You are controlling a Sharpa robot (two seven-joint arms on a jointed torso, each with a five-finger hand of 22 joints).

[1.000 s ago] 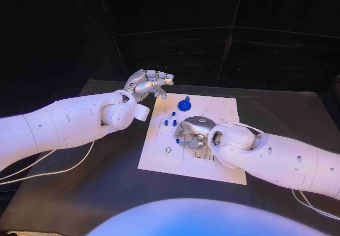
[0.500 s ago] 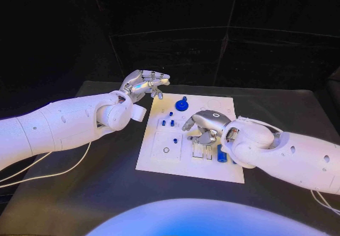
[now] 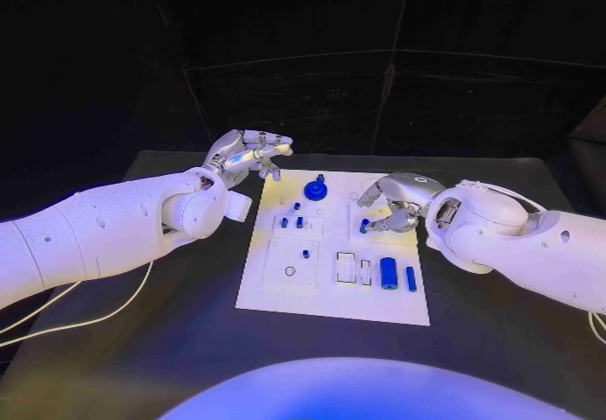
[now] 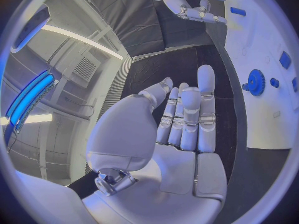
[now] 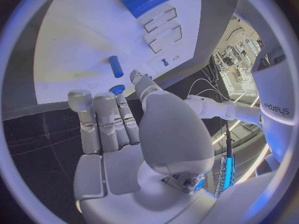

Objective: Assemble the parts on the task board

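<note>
The white task board [image 3: 331, 293] lies mid-table. On it stand a blue toothed knob [image 3: 316, 188] and small blue pegs [image 3: 292, 222]. A thick blue cylinder [image 3: 389, 272] and a slim blue pin [image 3: 411, 278] lie near its right side. A short blue pin [image 3: 365, 226] stands just under the fingertips of my right hand [image 3: 398, 201], which hovers over the board's far right part, fingers apart, holding nothing. The same pin [image 5: 116, 66] stands upright on the board in the right wrist view. My left hand [image 3: 249, 150] floats off the board's far left corner, fingers straight and empty [image 4: 187, 114].
The black table [image 3: 165, 332] surrounds the board, with bare room in front and on both sides. White cables [image 3: 88, 311] trail on the table under my left arm. Recessed slots [image 3: 354, 267] mark the board's middle.
My right hand has pulled back from the board's middle to its far right part, uncovering the blue cylinder and both pins. The left hand stays by the far left corner.
</note>
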